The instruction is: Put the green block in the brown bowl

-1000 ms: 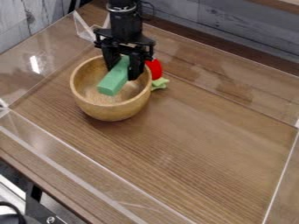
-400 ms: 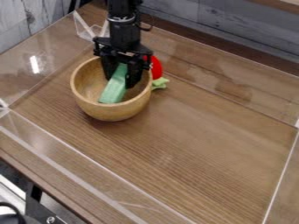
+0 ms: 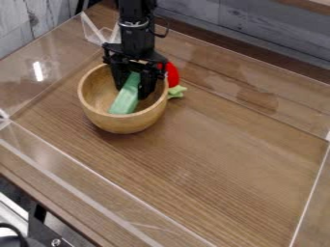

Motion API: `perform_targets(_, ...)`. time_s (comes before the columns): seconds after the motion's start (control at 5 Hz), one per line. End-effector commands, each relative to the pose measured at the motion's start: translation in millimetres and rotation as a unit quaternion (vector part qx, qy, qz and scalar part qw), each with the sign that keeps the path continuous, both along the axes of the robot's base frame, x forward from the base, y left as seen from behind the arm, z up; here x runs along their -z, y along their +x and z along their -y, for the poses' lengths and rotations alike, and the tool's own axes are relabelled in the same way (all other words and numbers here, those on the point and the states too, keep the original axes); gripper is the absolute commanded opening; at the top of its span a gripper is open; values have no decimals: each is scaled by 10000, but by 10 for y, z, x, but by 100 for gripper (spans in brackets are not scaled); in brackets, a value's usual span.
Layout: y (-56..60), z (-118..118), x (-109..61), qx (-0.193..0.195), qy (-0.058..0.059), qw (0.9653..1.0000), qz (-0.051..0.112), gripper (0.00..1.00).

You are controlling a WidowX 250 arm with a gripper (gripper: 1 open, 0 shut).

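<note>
A light-green rectangular block [image 3: 125, 99] is inside a round brown wooden bowl [image 3: 108, 121], at the left of a wooden table [image 3: 217, 154]. Its long axis runs from the near left to the far right, its near end toward the bowl's near side. The black gripper [image 3: 127, 80] reaches in from the far side, its jaws clenched on the block's far end. A red object with light-green leaves [image 3: 172, 77] lies just right of the bowl. No writing is readable.

brown bowl [image 3: 108, 120] — smooth, pale wood
</note>
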State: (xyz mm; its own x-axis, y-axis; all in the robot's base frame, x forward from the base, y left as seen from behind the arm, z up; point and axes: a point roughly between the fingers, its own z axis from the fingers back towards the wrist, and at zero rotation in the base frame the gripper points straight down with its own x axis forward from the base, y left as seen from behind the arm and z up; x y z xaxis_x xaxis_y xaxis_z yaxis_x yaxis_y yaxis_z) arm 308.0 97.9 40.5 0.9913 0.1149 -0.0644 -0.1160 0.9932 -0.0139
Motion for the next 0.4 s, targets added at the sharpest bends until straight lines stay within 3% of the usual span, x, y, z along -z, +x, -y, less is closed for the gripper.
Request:
perform_targets(0.0, 29, -47, -77, -38, 76, 9999, 149, 0)
perform_targets(0.2, 29, -53, -54, -47, 88, 9999, 135, 0)
